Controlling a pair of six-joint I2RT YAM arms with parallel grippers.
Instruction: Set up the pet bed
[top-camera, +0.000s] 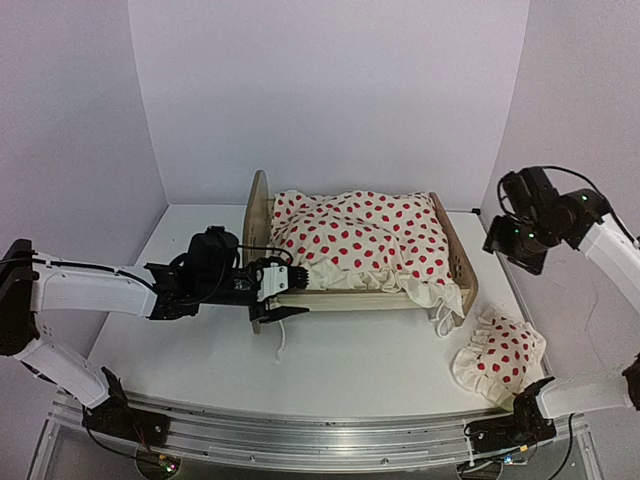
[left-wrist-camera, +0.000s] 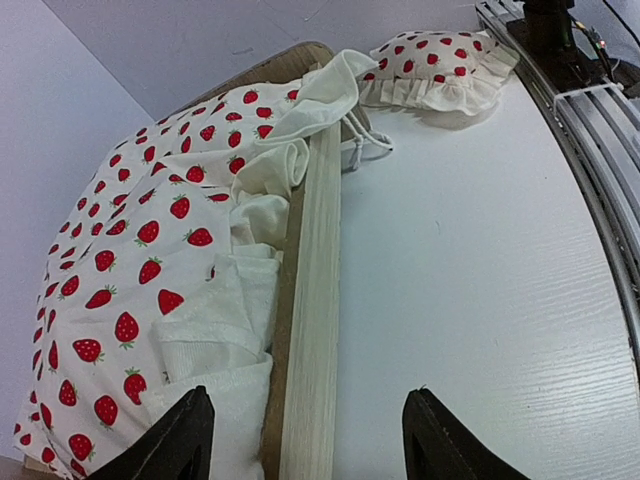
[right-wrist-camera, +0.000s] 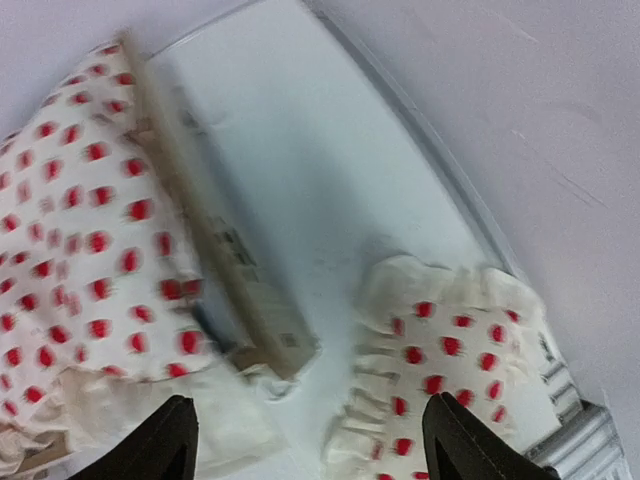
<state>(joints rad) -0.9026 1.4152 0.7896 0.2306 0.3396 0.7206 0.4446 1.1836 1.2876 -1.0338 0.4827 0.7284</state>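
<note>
- The pet bed (top-camera: 350, 298) stands in the middle of the tabletop (top-camera: 200, 340). Its long axis runs across the robot's front, with the rounded headboard (top-camera: 258, 215) at the robot's left and the lower footboard (top-camera: 458, 255) at its right.
- A red-spotted ruffled blanket (top-camera: 365, 235) covers the bed from end to end. Its frill spills over the near rail (left-wrist-camera: 312, 300) and the near foot corner. The mattress is hidden beneath it.
- The left claw (top-camera: 283, 295) is at the near rail, close to the headboard end. In the left wrist view its fingers (left-wrist-camera: 185, 440) are spread, with the rail running away between them. Nothing is pinched, and I cannot tell whether they touch the wood.
- From this claw the bed stretches ahead and toward the robot's right, lengthwise along the rail.
- The right claw (top-camera: 500, 245) hangs raised beyond the footboard, apart from the bed. Its fingers (right-wrist-camera: 165, 445) are spread and hold nothing. The foot corner and the pillow both lie below it.
- The matching pillow (top-camera: 500, 358) lies on the tabletop off the near foot corner, near the bed. I cannot tell whether it touches the trailing frill.
- The right arm is plainly the nearer to the pillow. The headboard end, where a pillow would likely go, is the left arm's side.
- Count: one bed, one blanket, one pillow, two claws.
</note>
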